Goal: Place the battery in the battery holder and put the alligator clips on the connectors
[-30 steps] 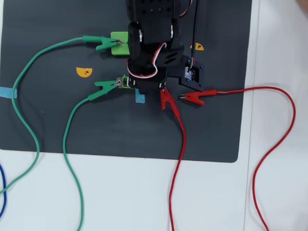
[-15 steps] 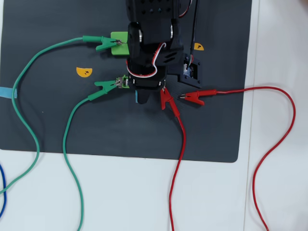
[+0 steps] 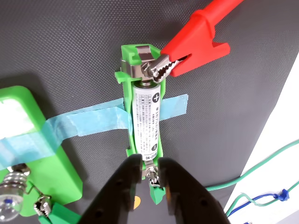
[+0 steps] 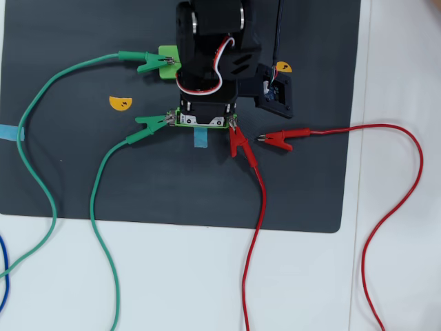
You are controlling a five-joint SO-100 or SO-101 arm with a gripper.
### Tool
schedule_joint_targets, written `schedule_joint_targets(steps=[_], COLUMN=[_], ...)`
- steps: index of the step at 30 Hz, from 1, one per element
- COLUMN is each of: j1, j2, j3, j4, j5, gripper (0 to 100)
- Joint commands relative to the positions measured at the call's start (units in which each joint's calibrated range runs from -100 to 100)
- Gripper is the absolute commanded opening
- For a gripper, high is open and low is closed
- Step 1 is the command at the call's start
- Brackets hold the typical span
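Close to the wrist camera, the slim white battery (image 3: 146,122) with dark print lies inside the narrow bright green plastic battery holder (image 3: 141,105). A strip of light blue tape (image 3: 88,122) runs across under the holder on the dark grey mat (image 3: 70,42). A red alligator clip (image 3: 194,44) bites the silver metal tab (image 3: 142,67) at the far end of the holder. At the near end, the two black fingers (image 3: 122,191) of the gripper (image 3: 150,175) stand a narrow way apart, one on each side of a green clip (image 3: 155,191) that sits on the near tab. I cannot tell if they touch it. A wider green block (image 3: 35,154) with a small glass bulb (image 3: 9,198) lies to the left.

From above, the black robot arm (image 4: 210,48) covers most of the holder (image 4: 200,122). A green clip (image 4: 151,123) is on its left end and a red clip (image 4: 239,143) on its right end. Another red clip (image 4: 278,139) lies loose on the mat (image 4: 69,172), just beside it. Another green clip (image 4: 146,62) holds the wider block (image 4: 169,62).
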Motion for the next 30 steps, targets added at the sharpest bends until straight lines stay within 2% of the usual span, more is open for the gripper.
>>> schedule_joint_targets(steps=[1,8,23,27,30], j1=[0.5,0.4,-1.3,-0.7,4.0], j2=[-1.8,4.0,12.2,11.9,4.7], j3=[-0.9,-1.2,-5.0,-4.2,-2.8], j4=[-0.8,-6.6,-5.9,-5.9,-4.6], j5=[0.6,1.8,2.8,2.8,2.8], gripper=[1,1,1,1,1])
